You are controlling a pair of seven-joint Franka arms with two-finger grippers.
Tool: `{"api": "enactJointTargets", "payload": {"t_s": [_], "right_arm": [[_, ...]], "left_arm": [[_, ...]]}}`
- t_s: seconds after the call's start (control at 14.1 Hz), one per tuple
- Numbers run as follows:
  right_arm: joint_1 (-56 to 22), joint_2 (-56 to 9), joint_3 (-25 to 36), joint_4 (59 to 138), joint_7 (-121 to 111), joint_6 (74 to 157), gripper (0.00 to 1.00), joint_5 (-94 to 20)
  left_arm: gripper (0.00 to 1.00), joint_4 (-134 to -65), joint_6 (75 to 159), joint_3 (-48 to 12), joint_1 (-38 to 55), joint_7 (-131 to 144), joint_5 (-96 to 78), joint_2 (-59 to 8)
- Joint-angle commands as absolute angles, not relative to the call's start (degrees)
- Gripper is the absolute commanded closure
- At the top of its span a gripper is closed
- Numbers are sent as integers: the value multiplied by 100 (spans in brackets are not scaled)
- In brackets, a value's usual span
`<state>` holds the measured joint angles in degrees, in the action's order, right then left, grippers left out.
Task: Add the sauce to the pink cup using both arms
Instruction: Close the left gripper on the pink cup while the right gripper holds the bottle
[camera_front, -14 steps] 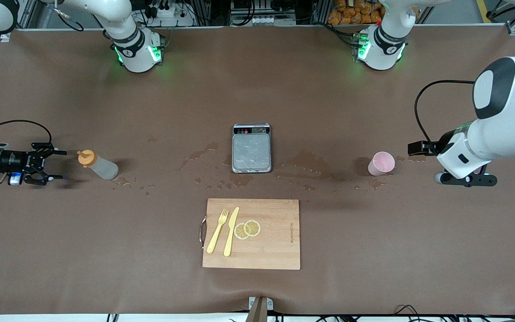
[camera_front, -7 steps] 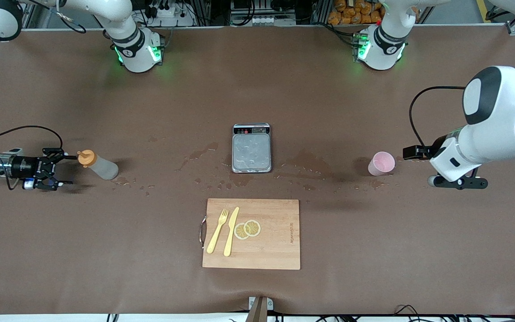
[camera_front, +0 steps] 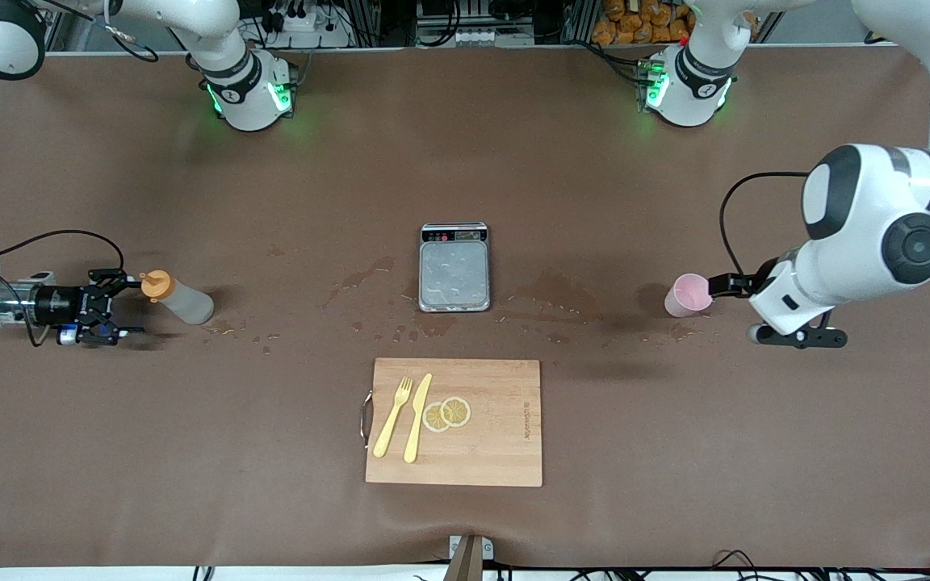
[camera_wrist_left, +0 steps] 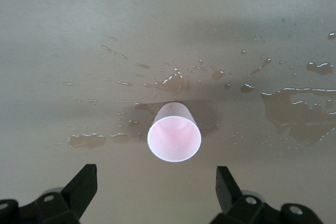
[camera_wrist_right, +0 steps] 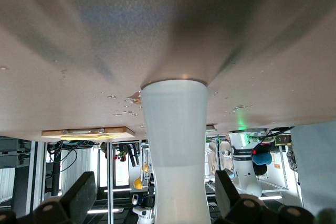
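Note:
The sauce bottle (camera_front: 178,298), translucent grey-white with an orange cap, stands upright near the right arm's end of the table. My right gripper (camera_front: 120,303) is low beside it and open. In the right wrist view its fingers (camera_wrist_right: 84,190) stand on either side of the bottle (camera_wrist_right: 173,129), apart from it. The pink cup (camera_front: 688,294) stands upright toward the left arm's end. My left gripper (camera_front: 730,300) is well above the table near it, open and empty. In the left wrist view the cup (camera_wrist_left: 174,139) sits just ahead of the gripper (camera_wrist_left: 156,176), centred between the fingertips.
A grey scale (camera_front: 454,266) sits at the table's middle among wet patches (camera_front: 364,276). Nearer the front camera lies a wooden cutting board (camera_front: 505,420) with a yellow fork (camera_front: 392,416), a yellow knife (camera_front: 417,416) and lemon slices (camera_front: 447,413).
My right gripper has moved in toward the sauce bottle. My left gripper has moved in toward the pink cup. Both stay open; bottle and cup have not moved.

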<state>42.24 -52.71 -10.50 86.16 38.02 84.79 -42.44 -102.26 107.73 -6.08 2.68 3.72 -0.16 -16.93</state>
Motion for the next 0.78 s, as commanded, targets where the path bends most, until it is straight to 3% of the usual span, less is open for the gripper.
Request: {"api": "enactJointTargets", "payload": {"t_s": [0.0, 0.71], "right_arm": [[4149, -5449, -1063, 8481, 3903, 8446, 0, -4351], [3859, -5555, -1055, 8525, 3718, 8472, 0, -4316]], "left_arm": [[0, -10239, 10994, -615, 352, 553, 158, -1854], [0, -10169, 11847, -615, 290, 966, 255, -2443]]}}
